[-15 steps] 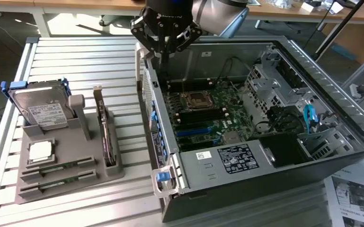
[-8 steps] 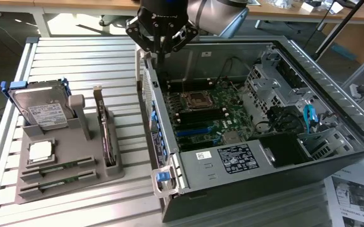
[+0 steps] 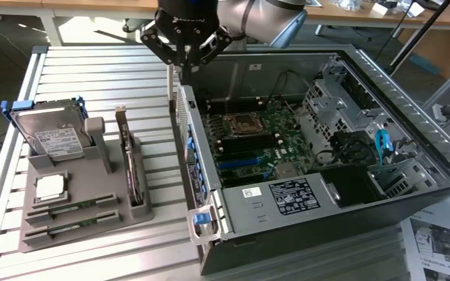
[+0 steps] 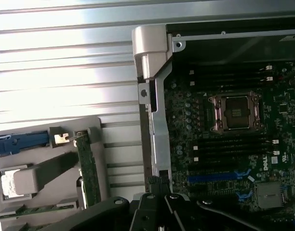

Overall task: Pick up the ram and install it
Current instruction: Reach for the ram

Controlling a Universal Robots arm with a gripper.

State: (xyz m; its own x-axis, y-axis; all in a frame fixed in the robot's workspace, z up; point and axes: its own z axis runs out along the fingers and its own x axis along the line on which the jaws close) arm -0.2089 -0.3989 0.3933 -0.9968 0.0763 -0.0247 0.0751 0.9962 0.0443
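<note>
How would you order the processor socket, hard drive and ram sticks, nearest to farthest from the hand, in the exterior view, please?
1. Processor socket, inside the open case, nearest the hand.
2. Hard drive, on the tray, exterior view's left.
3. Ram sticks, at the tray's near end; the pair too close to separate.

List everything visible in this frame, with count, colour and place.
ram sticks: two, green, lying in the holder's slots
hard drive: one, silver in a blue carrier, propped on the holder
processor chip: one, silver, on the holder
expansion card: one, dark, on edge in the holder
holder: one, grey, exterior view's left
computer case: one, black and silver, open
motherboard: one, green, inside the case
table: one, slatted metal
gripper: one, black, shut, empty, above the case's edge
</note>
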